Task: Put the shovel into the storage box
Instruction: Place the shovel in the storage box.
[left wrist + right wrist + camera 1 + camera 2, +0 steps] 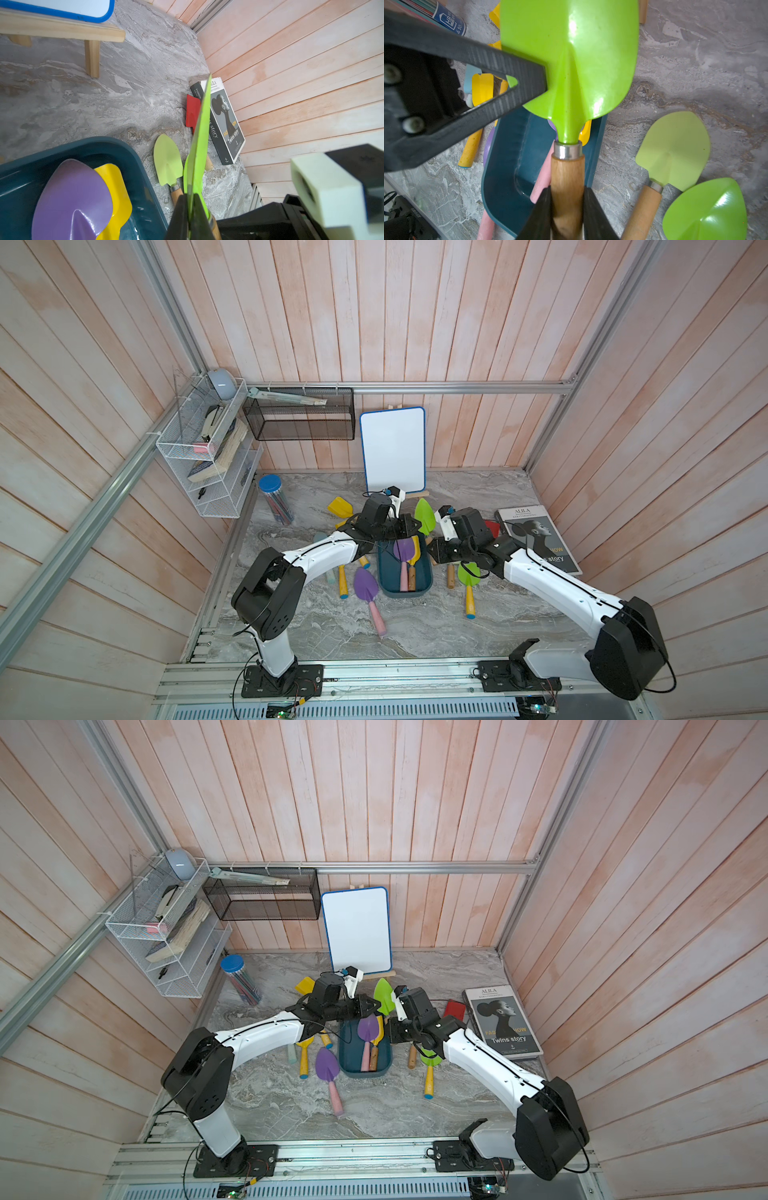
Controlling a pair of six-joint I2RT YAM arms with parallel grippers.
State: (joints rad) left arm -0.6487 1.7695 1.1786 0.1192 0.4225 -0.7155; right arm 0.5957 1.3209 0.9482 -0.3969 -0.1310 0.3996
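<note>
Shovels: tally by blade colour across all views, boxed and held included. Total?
Green shovels: 3 (held green shovel, bright one on the table, pale one beside it)
Yellow shovels: 4 (one in the storage box, three on the table)
Purple shovels: 2 (one in the box, one on the table)
Light blue shovel: 1
Red shovel: 1
Total: 11

The green shovel (569, 62) has its handle end blurred, seemingly cut off.

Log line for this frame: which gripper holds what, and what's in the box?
left gripper: shut on green shovel blade | right gripper: shut on its handle | storage box: purple shovel, yellow shovel inside | green shovel: outside
</note>
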